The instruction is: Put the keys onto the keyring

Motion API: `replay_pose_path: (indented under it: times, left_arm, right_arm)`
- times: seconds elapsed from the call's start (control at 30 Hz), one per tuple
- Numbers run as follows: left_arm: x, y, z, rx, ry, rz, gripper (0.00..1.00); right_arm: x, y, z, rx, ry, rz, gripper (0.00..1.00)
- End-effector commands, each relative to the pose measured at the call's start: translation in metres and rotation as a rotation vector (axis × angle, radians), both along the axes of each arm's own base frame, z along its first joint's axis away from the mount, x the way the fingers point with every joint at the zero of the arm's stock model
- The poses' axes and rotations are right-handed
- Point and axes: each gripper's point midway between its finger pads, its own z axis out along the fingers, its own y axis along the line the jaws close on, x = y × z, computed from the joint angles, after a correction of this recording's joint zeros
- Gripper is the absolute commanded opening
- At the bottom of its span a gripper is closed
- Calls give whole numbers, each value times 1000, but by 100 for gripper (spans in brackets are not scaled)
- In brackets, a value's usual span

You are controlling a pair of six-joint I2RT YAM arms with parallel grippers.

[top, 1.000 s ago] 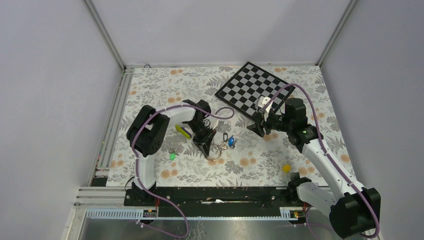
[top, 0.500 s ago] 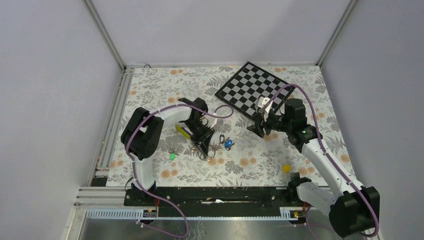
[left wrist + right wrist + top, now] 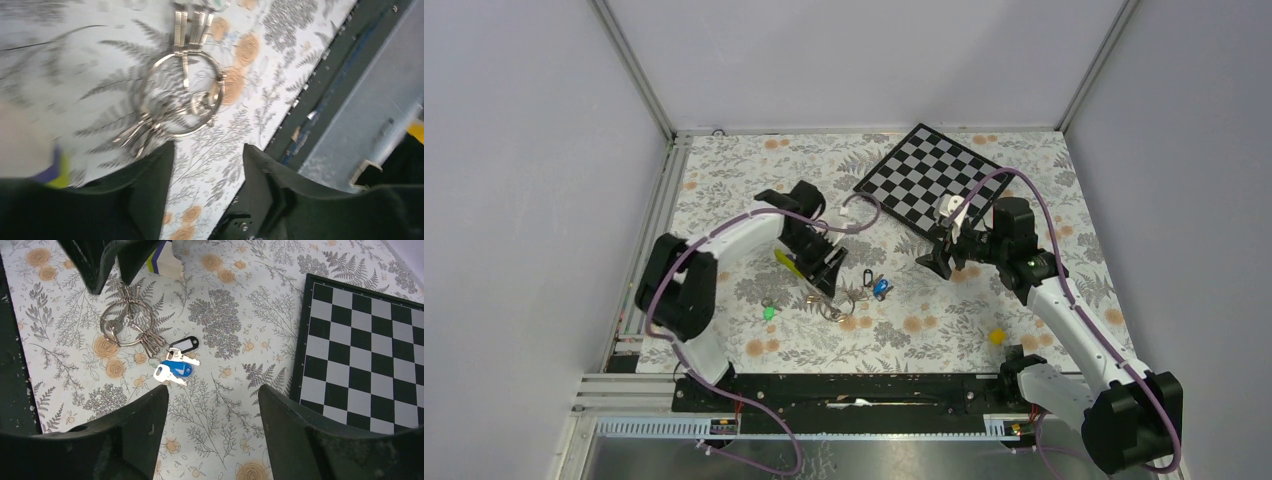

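Right wrist view: keyring (image 3: 126,322) upper left, blue key (image 3: 176,368) centre.
Left claw (image 3: 209,147): fingers apart, empty.
Right claw (image 3: 214,390): fingers apart, empty.

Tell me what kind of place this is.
Probably a robotics lab test cell: left arm and right arm bolted to one rail, plain walls boxing in a floral-covered table, and unrelated props laid out, a chessboard, a keyring, loose keys.
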Motion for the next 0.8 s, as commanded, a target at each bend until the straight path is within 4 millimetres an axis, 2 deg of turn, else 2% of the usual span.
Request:
replay_pose_path:
  times: [0.0,0.1,0.2,0.37,0.53,0.57,0.67,0.77]
  left_arm:
    - [48,30,18,77,-336,53,61]
    - [64,53,24,109,-411,129,68]
    - [80,79,29,126,-444,246,73]
    - [106,127,38,152,-482,476,76]
    - [126,166,53,162,-513,650,78]
    - [128,173,56,161,-517,676,78]
    - [135,186,64,154,-540,740,79]
    - [138,196,70,150,-556,787,80]
  right_arm:
    - [-8,8,2,26,14,67,74]
    - [-10,22,-2,1,60,105,72]
    - [-13,45,-8,-23,90,156,71]
    - [-15,96,-24,-56,114,224,71]
    - [-14,150,-50,-114,200,247,72]
    - [-14,161,-59,-129,224,251,72]
    - [-13,191,-69,-155,267,253,69]
    - [-10,211,-82,-180,309,245,64]
